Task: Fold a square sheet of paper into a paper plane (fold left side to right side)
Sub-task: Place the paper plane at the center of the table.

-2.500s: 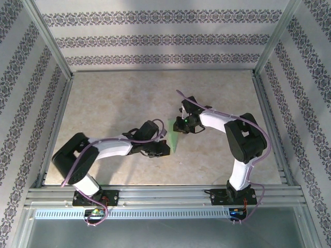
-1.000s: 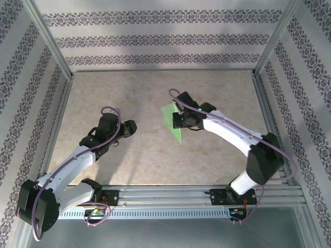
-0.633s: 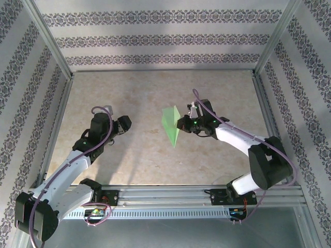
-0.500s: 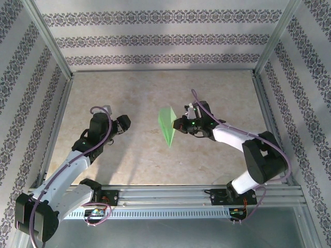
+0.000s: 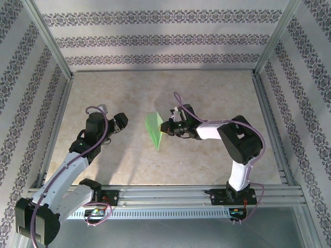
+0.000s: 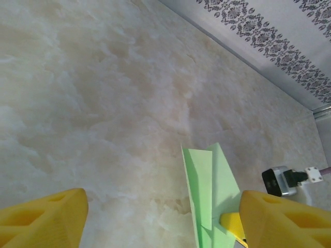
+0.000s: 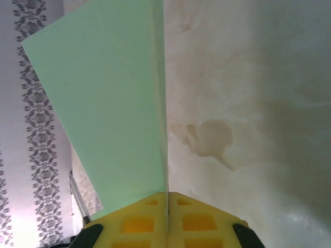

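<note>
Right claw (image 7: 166, 202) tight on paper plane (image 7: 108, 103)

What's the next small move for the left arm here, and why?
Probably ease the left gripper rightward toward the paper plane. Its jaws stand open and point that way, with bare table between them and the plane, which the right gripper pinches shut at one edge. That looks like the setup for a handover or a shared grip.

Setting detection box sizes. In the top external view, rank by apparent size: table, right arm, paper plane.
1. table, largest by far
2. right arm
3. paper plane, plainly smallest
</note>
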